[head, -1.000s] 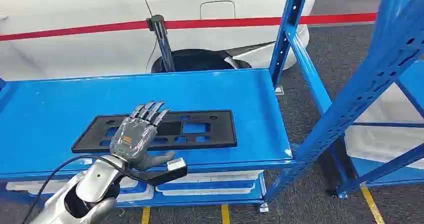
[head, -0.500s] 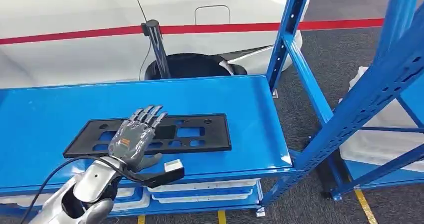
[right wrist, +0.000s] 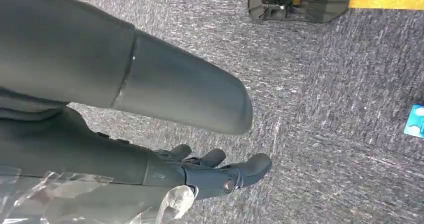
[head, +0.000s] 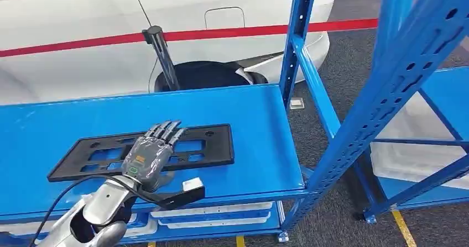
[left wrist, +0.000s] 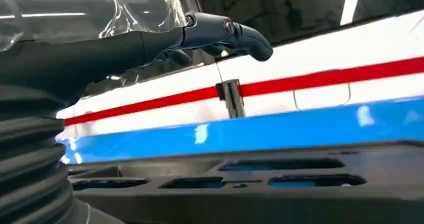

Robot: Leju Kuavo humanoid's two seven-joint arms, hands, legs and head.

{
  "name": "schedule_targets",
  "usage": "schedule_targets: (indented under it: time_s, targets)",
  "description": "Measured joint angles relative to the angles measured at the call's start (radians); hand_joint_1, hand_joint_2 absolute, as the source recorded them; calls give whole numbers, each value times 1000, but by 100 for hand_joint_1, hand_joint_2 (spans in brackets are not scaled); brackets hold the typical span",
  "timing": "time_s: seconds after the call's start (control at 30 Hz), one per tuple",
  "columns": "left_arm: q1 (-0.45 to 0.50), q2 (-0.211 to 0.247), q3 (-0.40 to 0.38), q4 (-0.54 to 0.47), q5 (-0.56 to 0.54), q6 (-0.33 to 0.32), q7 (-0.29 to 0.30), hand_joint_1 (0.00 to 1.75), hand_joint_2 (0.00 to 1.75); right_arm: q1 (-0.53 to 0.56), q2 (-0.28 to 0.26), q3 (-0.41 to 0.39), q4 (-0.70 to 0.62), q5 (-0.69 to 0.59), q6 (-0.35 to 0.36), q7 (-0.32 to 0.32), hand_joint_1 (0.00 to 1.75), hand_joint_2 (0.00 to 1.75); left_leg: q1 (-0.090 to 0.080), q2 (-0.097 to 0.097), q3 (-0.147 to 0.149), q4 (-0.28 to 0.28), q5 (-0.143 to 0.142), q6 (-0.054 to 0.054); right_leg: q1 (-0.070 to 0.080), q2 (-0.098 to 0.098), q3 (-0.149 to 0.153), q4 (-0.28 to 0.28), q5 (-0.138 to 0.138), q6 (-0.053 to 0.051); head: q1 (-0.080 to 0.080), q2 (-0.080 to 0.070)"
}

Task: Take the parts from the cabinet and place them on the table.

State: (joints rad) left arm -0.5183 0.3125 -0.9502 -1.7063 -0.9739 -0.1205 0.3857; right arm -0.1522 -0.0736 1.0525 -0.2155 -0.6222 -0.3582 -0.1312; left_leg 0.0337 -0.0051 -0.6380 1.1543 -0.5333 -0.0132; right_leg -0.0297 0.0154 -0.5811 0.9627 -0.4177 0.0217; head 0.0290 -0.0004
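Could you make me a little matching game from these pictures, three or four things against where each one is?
Things:
1. black part
2. left hand
3. right hand
4. white car

Places:
A. hanging over grey carpet floor
B. behind the rack, beyond a red stripe
C. lying flat on the blue shelf
D. over the black part's near edge

Pairs: 1-C, 2-D, 3-A, 4-B
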Motion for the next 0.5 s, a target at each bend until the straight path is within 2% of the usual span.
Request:
schedule_targets:
  time_s: [0.03, 0.07, 0.1, 0.13, 0.2, 0.23, 0.27, 0.3, 0.37, 0.4, 0.43, 0.47, 0.5]
  targets:
    - [4, 7, 3, 5, 6, 2, 2, 0, 175, 0, 0, 0, 0, 5, 2, 1, 0, 0, -2, 0, -42, 87, -31, 2, 3, 0, 0, 0, 0, -4, 0, 0]
    - [10, 13, 5, 11, 8, 7, 3, 0, 175, -2, 0, 0, 0, 6, 4, 2, 0, 0, -6, 0, -65, 133, -39, 5, 12, -2, 0, 0, 0, -5, -1, 0]
    - [14, 21, 7, 18, 14, 15, 5, 0, 175, -3, 0, 0, 0, 9, 6, 5, 0, 0, -11, 0, -64, 126, -23, 11, 18, -2, 1, 0, 0, -5, -2, 0]
    - [17, 28, 12, 27, 16, 26, 3, 0, 175, -3, 0, 0, 0, 14, 6, 7, 0, 0, -17, 0, -39, 64, 15, 29, 26, 0, 2, 0, 0, -5, -2, 0]
    - [18, 39, 26, 40, 16, 60, -10, 0, 175, -5, 2, 1, 0, 16, 8, 10, 0, 0, -40, -1, 49, -122, 101, 69, 35, 1, 4, 0, 0, -5, -3, 0]
    - [17, 46, 32, 46, 16, 75, -13, 0, 175, -5, 8, 2, 0, 19, 10, 11, 0, 0, -52, 1, 76, -189, 106, 89, 33, 0, 3, 0, 0, -5, 0, 0]
    - [18, 48, 35, 53, 16, 85, -16, 0, 175, -9, 3, 3, 0, 22, 10, 11, 0, 0, -54, 14, 78, -198, 114, 76, 39, 0, -1, 1, -1, -5, 0, 0]
    - [21, 55, 40, 59, 17, 90, -20, 0, 175, -10, -1, 3, 0, 24, 10, 12, 0, 0, -57, 13, 77, -198, 116, 74, 38, -2, -1, 1, -1, -4, 0, 0]
    - [30, 64, 47, 72, 21, 95, -21, 0, 175, -13, -2, 4, 0, 24, 10, 13, 0, 0, -59, 13, 79, -200, 117, 77, 36, -2, 2, -2, 1, 0, 0, 0]
    - [31, 69, 48, 77, 21, 97, -21, 0, 175, -14, -4, 4, 0, 24, 10, 13, 0, 0, -49, 14, 83, -207, 124, 83, 40, -4, 0, 2, -5, 5, -1, 0]
    - [30, 71, 50, 82, 22, 101, -22, 19, 175, -14, -5, 5, 0, 25, 10, 13, 0, 0, -47, 14, 84, -208, 125, 85, 39, -6, -8, 29, -26, 11, 1, 0]
    - [32, 72, 55, 87, 25, 107, -24, 175, 175, -13, -5, 6, 0, 27, 12, 13, 0, 0, -46, 14, 84, -208, 125, 90, 36, -7, -35, 93, -67, 15, 2, 0]
    - [35, 75, 56, 91, 28, 113, -25, 175, 175, -13, -5, 7, 0, 29, 13, 13, 0, 0, -46, 15, 83, -208, 125, 90, 33, -7, -76, 182, -113, 19, 2, 0]
